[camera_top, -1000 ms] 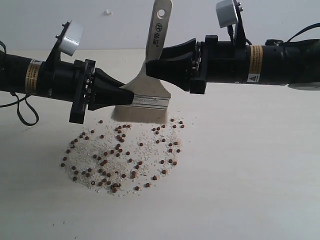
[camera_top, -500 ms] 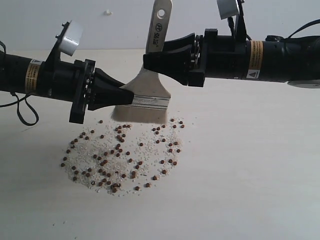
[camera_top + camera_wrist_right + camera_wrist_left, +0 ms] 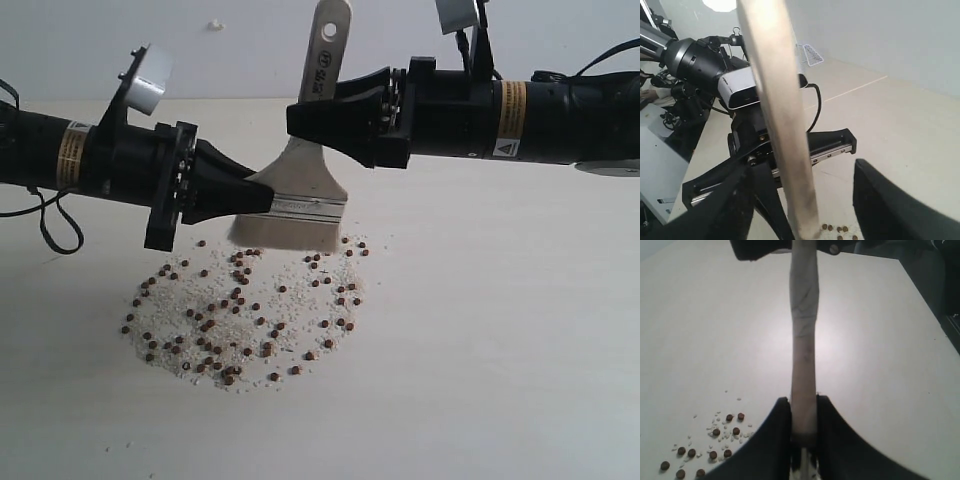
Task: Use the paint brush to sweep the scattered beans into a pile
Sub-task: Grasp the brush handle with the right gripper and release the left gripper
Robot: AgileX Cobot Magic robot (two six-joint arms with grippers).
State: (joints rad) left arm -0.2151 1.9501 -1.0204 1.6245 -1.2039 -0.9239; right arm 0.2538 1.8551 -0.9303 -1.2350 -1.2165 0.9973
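The paint brush (image 3: 300, 190) stands nearly upright, its white bristles (image 3: 285, 235) hanging above the table at the far edge of the beans. My left gripper (image 3: 258, 196) is shut on the brush at the silver ferrule; the left wrist view shows its fingers (image 3: 781, 412) pressed against the ferrule. My right gripper (image 3: 300, 118) is open around the handle higher up, its fingers (image 3: 890, 200) wide apart on either side of the handle (image 3: 780, 115). The reddish-brown beans (image 3: 240, 310) and whitish grains lie spread in a broad flat patch; no pile shows.
The pale table (image 3: 500, 350) stretches on all sides of the bean patch. A few beans (image 3: 725, 432) lie below the left fingers, and some beans (image 3: 840, 229) show below the handle. The left arm's wrist (image 3: 705, 60) shows behind the handle.
The left gripper and the brush have shifted slightly to the right, and the handle leans a little more rightward. The right gripper rose slightly a second ago and has since stayed still.
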